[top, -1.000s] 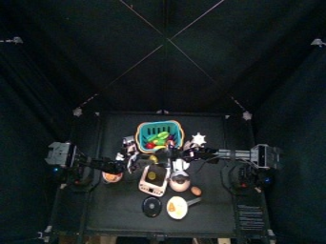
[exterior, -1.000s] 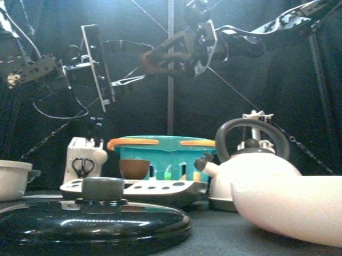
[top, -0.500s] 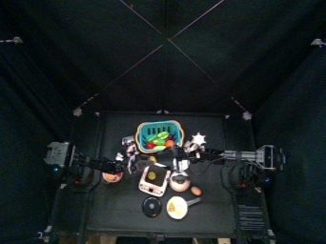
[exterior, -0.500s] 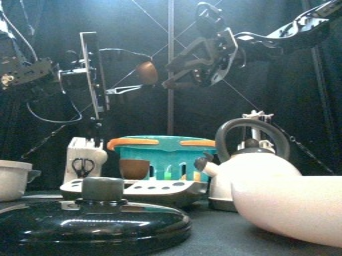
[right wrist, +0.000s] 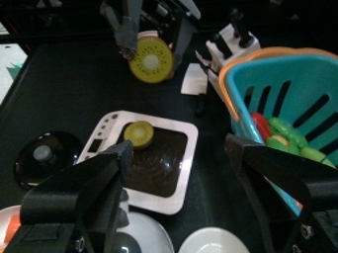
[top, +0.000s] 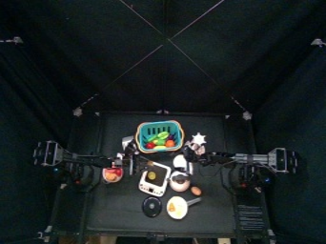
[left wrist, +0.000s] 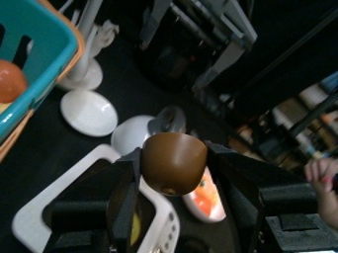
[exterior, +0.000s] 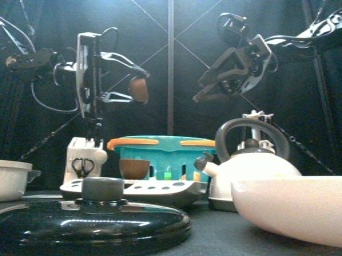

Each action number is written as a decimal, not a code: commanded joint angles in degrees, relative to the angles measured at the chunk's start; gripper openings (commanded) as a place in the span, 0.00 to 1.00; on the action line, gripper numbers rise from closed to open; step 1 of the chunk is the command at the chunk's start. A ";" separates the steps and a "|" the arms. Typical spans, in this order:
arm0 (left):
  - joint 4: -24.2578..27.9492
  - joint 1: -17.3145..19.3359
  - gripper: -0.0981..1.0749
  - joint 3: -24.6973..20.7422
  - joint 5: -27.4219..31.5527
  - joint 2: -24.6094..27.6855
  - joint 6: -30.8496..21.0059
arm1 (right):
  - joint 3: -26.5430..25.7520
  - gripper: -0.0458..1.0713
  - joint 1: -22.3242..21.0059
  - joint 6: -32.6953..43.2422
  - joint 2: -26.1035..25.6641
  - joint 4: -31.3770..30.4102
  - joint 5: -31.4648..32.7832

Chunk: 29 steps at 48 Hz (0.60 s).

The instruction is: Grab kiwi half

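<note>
Kiwi half (left wrist: 173, 162) gripped between left gripper (left wrist: 172, 188) jaws, lifted above white tray (right wrist: 111, 133). Right gripper (right wrist: 179, 193), empty and spread, now drawn back rightward since half-second earlier. Grab judged achieved.

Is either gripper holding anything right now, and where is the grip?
The left gripper is shut on the kiwi half, jaws pinching its brown rounded sides, lifted above the table. The right gripper is open and holds nothing.
</note>
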 commanded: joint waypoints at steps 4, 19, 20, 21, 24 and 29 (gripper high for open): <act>3.25 0.97 0.66 -2.81 5.54 -1.49 0.00 | 0.44 0.96 0.53 0.00 -1.49 1.58 0.70; 3.25 0.97 0.66 -2.46 6.24 -1.49 0.00 | 0.35 0.96 0.97 0.00 -1.49 1.76 2.29; 3.25 0.88 0.66 -2.46 6.42 -1.49 0.00 | 0.35 0.96 0.97 0.00 -1.58 1.76 2.29; 3.25 0.88 0.66 -2.46 6.59 -1.49 0.00 | 0.35 0.96 1.05 0.00 -1.49 1.76 2.29; 3.34 0.70 0.66 -2.64 7.38 -1.41 0.00 | 0.35 0.96 1.41 0.09 -1.58 1.76 2.37; 3.43 0.35 0.66 -2.81 8.88 -1.41 0.00 | 0.44 0.96 2.11 0.09 -1.85 1.76 2.64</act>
